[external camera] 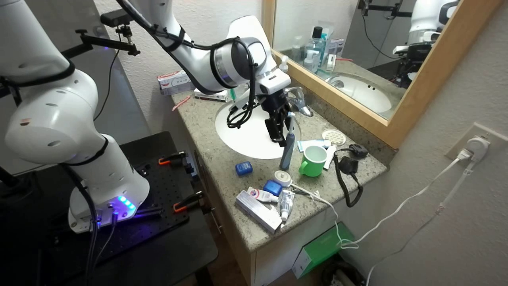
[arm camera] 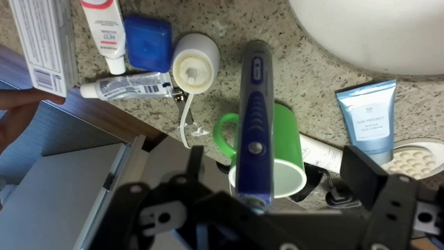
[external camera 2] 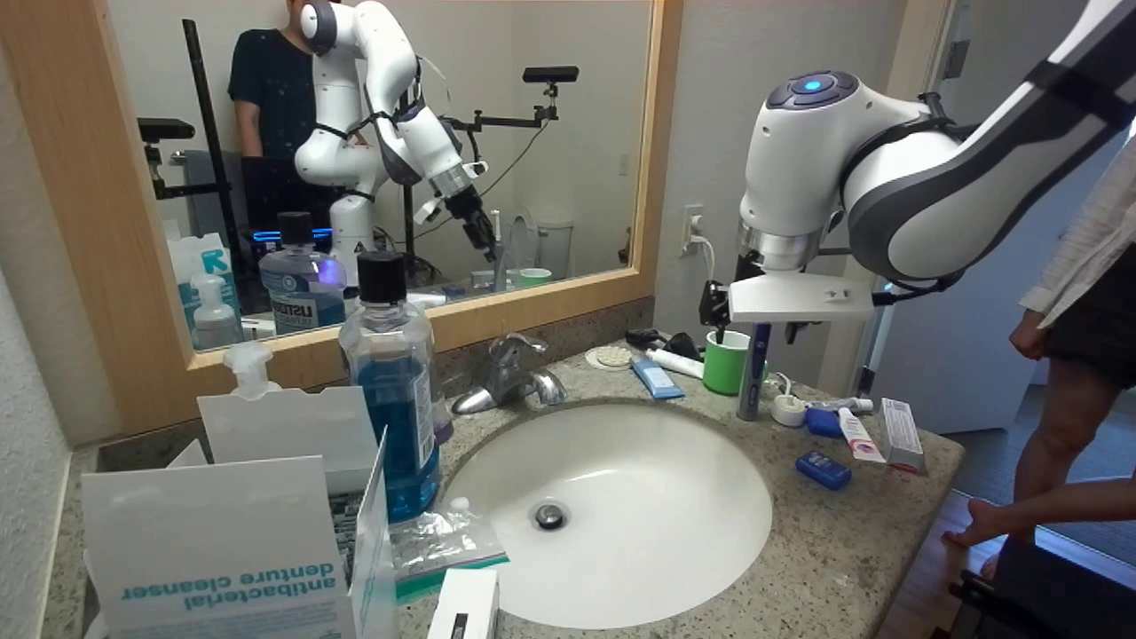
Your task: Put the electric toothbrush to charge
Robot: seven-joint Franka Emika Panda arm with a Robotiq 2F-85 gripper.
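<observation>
We have the electric toothbrush point(arm camera: 256, 114) standing upright on the desk point(arm camera: 305, 69), its foot well below the claw point(arm camera: 274, 156) and its upper end reaching up to it. In the wrist view it lines up with the gap between the fingers point(arm camera: 362, 172), which stand wide apart; whether its neck touches the claw we cannot tell. In an exterior view we see its pale brush head point(external camera: 291, 115) close beside the claw. Under the claw, just beside the toothbrush, sits the green mug point(arm camera: 288, 139); near the toothbrush's foot we find the corded white charging base point(arm camera: 196, 64), peg up. Farther out from the claw, past the base, lie a blue plastic case point(arm camera: 147, 45), a crumpled silver tube point(arm camera: 130, 86) and a toothpaste tube point(arm camera: 107, 31) marked GUM. Below the claw, on the side away from these, lies the Sun Project sun cream tube point(arm camera: 369, 118). The white sink point(external camera 2: 657, 532) is off to one side of the claw.
</observation>
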